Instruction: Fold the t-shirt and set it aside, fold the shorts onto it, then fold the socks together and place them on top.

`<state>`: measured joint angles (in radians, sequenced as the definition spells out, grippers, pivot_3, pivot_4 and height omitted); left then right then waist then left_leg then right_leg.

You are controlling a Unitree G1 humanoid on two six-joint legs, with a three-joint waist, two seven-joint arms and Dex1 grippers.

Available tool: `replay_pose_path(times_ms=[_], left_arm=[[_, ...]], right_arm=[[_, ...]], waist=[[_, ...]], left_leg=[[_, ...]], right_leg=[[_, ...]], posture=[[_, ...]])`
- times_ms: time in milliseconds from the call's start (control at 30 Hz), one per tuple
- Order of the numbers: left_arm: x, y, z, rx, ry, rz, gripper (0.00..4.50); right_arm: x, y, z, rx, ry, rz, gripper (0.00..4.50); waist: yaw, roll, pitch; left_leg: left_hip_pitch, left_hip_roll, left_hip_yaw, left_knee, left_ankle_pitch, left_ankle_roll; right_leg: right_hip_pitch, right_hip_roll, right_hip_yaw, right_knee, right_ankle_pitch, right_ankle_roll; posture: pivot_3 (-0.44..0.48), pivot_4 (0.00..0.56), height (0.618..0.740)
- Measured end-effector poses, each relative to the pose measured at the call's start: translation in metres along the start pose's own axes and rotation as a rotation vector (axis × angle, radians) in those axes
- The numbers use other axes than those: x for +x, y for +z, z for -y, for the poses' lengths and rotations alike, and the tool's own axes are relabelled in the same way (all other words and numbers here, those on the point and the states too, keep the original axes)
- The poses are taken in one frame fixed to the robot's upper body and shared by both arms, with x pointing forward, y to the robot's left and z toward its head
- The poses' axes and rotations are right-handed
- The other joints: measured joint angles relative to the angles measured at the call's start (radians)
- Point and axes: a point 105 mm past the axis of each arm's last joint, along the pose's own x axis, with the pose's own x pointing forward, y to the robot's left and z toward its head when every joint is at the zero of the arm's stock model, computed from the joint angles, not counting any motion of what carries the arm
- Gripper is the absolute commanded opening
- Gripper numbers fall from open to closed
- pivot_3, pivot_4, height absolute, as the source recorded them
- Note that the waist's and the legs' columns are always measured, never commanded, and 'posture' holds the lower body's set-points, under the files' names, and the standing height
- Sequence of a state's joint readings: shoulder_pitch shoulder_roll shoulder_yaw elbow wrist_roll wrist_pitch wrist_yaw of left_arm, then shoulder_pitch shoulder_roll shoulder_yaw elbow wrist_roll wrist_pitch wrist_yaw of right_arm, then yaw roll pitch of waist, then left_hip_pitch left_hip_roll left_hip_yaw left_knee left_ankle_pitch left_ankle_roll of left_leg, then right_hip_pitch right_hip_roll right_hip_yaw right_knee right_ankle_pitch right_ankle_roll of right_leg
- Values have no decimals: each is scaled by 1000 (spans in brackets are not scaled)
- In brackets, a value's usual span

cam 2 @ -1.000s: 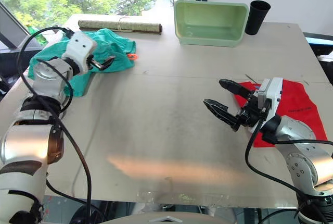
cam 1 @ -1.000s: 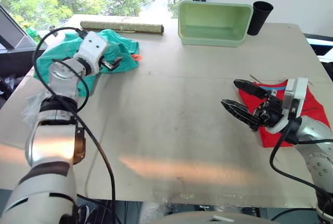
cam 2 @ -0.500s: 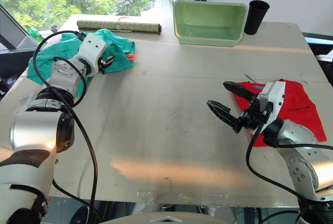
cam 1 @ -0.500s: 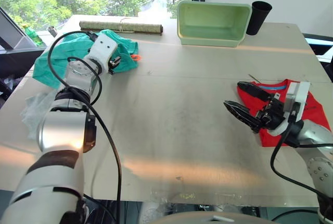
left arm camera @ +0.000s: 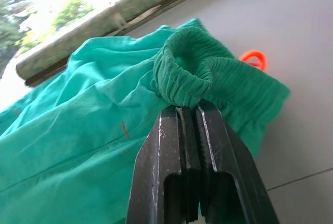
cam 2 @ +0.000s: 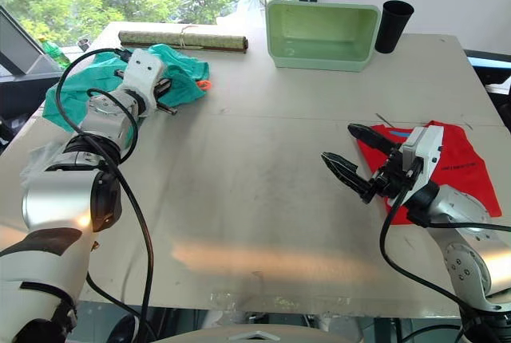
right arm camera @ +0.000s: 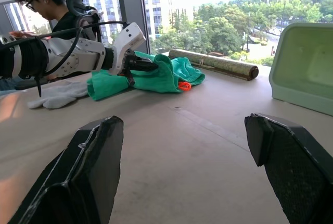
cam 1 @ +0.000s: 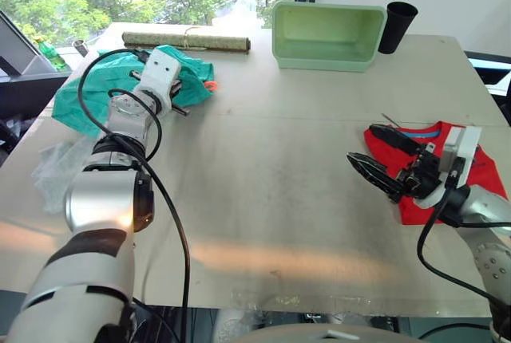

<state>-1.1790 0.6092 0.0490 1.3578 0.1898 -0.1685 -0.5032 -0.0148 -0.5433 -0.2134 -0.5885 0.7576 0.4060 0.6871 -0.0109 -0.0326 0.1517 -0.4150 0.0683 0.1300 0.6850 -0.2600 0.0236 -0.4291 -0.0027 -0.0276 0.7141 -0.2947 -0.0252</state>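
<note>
We see the left gripper (left arm camera: 188, 110) at the far left of the table (cam 1: 263, 199), its two black fingers clamped together on a bunched fold of the shorts' elastic waistband. The shorts (cam 1: 92, 92) lie crumpled there, teal green, with a small orange-red tag (cam 1: 210, 86) at their right edge (the tag rests on the table surface). Just beyond the shorts lies a rolled mat (cam 1: 188, 41) along the far edge.

The right gripper (cam 1: 375, 154) hovers at the near right with its fingers spread wide and nothing between them. The t-shirt (cam 1: 467, 169) lies flat under and behind that arm, red, near the right edge of the table.

In the right wrist view we note the socks (right arm camera: 58, 94), light grey, lying on the table just beside the shorts. A person (right arm camera: 47, 5) sits beyond the table.

A pale green tub (cam 1: 327, 36) and a black cup (cam 1: 398, 26) stand side by side at the far edge.
</note>
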Motion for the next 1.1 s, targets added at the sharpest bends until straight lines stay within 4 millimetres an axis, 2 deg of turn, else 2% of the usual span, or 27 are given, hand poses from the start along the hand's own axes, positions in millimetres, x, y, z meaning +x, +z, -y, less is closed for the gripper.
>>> replay_pose_path(times_ms=[167, 200, 267, 300, 367, 433, 600, 733, 767, 800, 933, 1100], left_arm=[[-3, 30, 29, 21, -281, 129, 29], [-6, 47, 43, 29, -394, 201, 29], [-12, 61, 56, 50, -489, 263, 29], [-19, 66, 70, 73, -577, 300, 29], [-32, 70, 95, 81, -709, 339, 29], [-48, 67, 130, 53, -848, 333, 29], [-86, 71, 190, 42, -1044, 325, 29], [-104, 64, 219, -29, -1122, 289, 1458], [-106, 64, 222, -31, -1120, 293, 2041], [-109, 67, 225, -31, -1111, 311, 2426], [-114, 72, 222, -22, -1119, 340, 4299], [-125, 66, 198, -2, -1168, 317, 4299]], right_arm=[[-8, -3, 3, 3, -9, -59, 3952], [-9, -4, 3, 12, -5, -76, 3952], [-8, -4, 3, 15, 4, -83, 3952], [-8, -4, 3, 17, 8, -95, 3952], [-8, -5, 4, 19, 15, -121, 3952], [-9, -9, 4, 24, 24, -159, 3952], [-11, -21, 2, 54, 36, -236, 3952], [-15, -30, -3, 80, 31, -279, 3952], [-16, -33, -7, 86, 35, -291, 3952], [-15, -38, -11, 96, 41, -309, 3952], [-11, -49, -15, 108, 30, -353, 3952], [-3, -68, -8, 191, -32, -387, 3952]], waist=[[0, 0, 0], [-1, 0, 0], [-3, 0, 0], [-4, 1, 0], [-9, 1, -1], [-9, 1, -1], [-3, 2, -1], [-3, 2, -1], [-4, 2, -1], [-3, 2, -1], [-5, 2, -1], [-3, 3, -2]], left_leg=[[0, 0, 0, 0, 0, 0], [0, 0, 0, 1, 0, 0], [0, 0, 0, 1, 0, 0], [1, 0, 1, 1, 0, 0], [1, 1, 1, 1, 0, 0], [1, 2, 0, 1, 0, 0], [1, 2, 0, 1, 0, 0], [1, 2, -1, 1, 0, 0], [1, 2, -1, 1, 0, 0], [1, 1, -1, 1, 0, 0], [2, 1, -2, 1, 0, 0], [2, 1, -2, 1, 0, 0]], right_leg=[[0, 0, 0, 0, 0, 0], [0, 0, 0, 0, 0, 0], [0, 0, 1, 1, 0, 0], [1, 0, 1, 1, 0, 0], [1, 0, 2, 1, 0, 0], [1, 1, 2, 1, 0, 0], [1, 1, 3, 2, 0, 0], [1, 1, 3, 2, 0, 0], [1, 1, 3, 2, 0, 0], [1, 1, 3, 2, 0, 0], [1, 2, 3, 2, 0, 0], [1, 2, 3, 2, 0, 0]], posture=[[0, 150, 735], [0, 150, 735], [0, 150, 735], [0, 150, 735], [0, 150, 735], [0, 150, 735], [0, 150, 735], [0, 150, 735], [0, 150, 735], [0, 150, 735], [0, 150, 735], [0, 150, 735]])
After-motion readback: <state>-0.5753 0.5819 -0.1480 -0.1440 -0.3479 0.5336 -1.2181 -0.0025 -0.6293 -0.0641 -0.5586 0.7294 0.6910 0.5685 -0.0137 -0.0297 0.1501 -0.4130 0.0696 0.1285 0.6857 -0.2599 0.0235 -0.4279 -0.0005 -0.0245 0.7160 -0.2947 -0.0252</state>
